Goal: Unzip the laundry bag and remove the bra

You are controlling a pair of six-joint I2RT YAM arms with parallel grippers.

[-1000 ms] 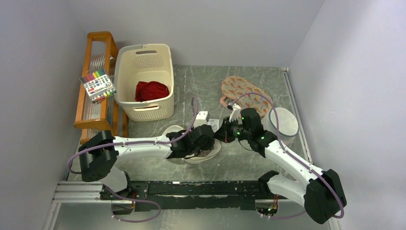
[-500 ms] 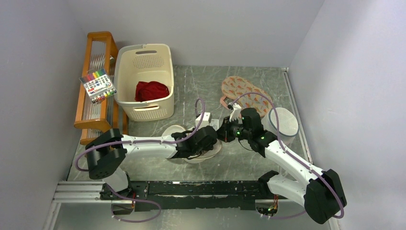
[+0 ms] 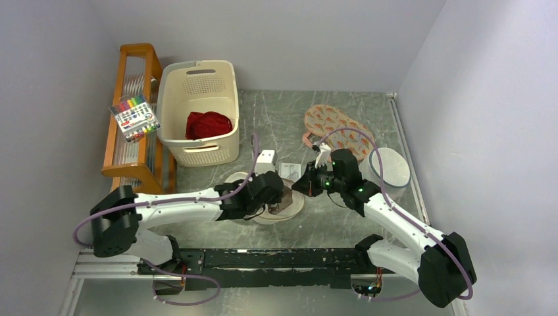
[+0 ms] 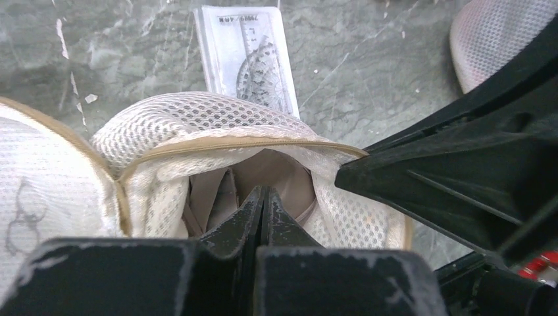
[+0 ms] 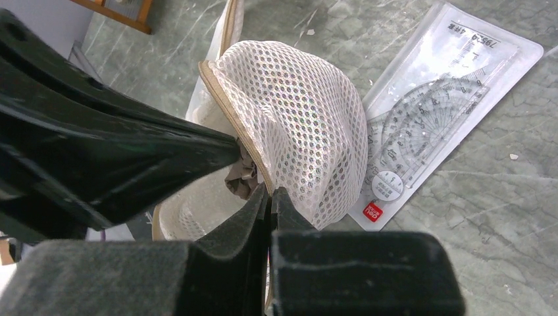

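Cream plastic basket [image 3: 204, 155] at far left holds a red garment [image 3: 208, 124]. Mid-way across the surface [image 3: 342, 220], the laundry bag [image 5: 303, 125] gapes, a taupe bra [image 4: 279, 174] inside. The left hand [image 4: 263, 197], fingers pressed together, reaches into its mouth. The right hand [image 5: 270, 194] pinches the tan zip rim. A geometry-set pack [image 4: 247, 59] lies just behind the bag.

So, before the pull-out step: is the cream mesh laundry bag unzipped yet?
Open: the round cream-beige mesh laundry bag gapes along its tan zip rim, with brownish fabric showing inside.
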